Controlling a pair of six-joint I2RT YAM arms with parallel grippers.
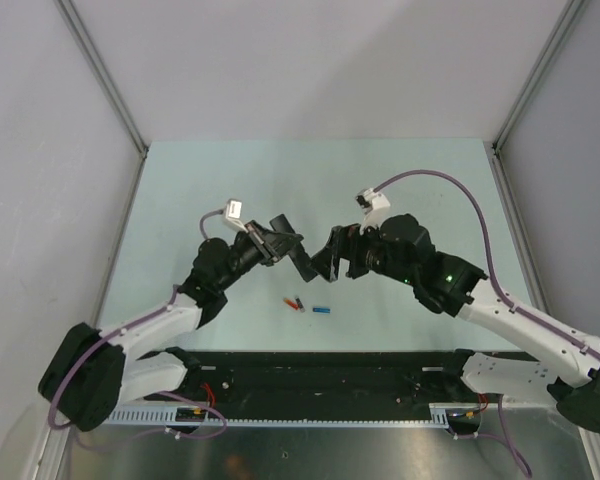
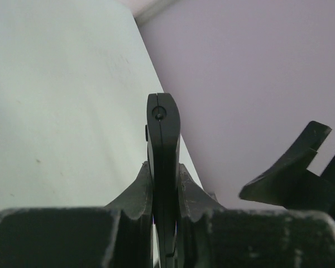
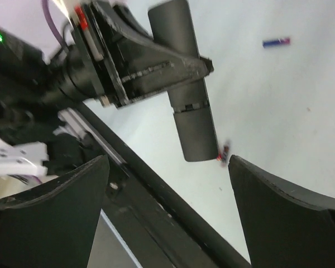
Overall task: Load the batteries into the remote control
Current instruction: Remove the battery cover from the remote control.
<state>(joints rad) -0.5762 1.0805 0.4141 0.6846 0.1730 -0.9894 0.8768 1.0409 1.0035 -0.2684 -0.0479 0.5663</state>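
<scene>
Black matte plastic makes up the whole remote control (image 2: 163, 162), a slim bar with a rounded end. Seen edge-on from the left wrist, it has a seam down its side and a small round mark near the tip. The left hand (image 1: 276, 240) is clamped tight on its lower part and holds it up off the table (image 1: 230, 180), tilted, about midway between the two arms. From the right wrist a faint line crosses the bar partway along. I cannot tell whether the back recess is uncovered.

Below it, on the table toward its front edge, lie the red-orange battery (image 1: 295, 301) and, just to its right, the blue battery (image 1: 322, 310). They are apart from each other and a grey battery lies against the red-orange one.

The right hand (image 1: 329, 255) hangs just beside the remote's far end with its fingers spread wide and nothing between them.

As I read it, the step is bringing the right hand to the remote to grip its free end. The right hand would do best to come straight in over that end and pinch it across its sides. The batteries are tiny and round, so they may roll if nudged. The left hand's job is to keep the bar steady, with the recess turned toward its partner.
</scene>
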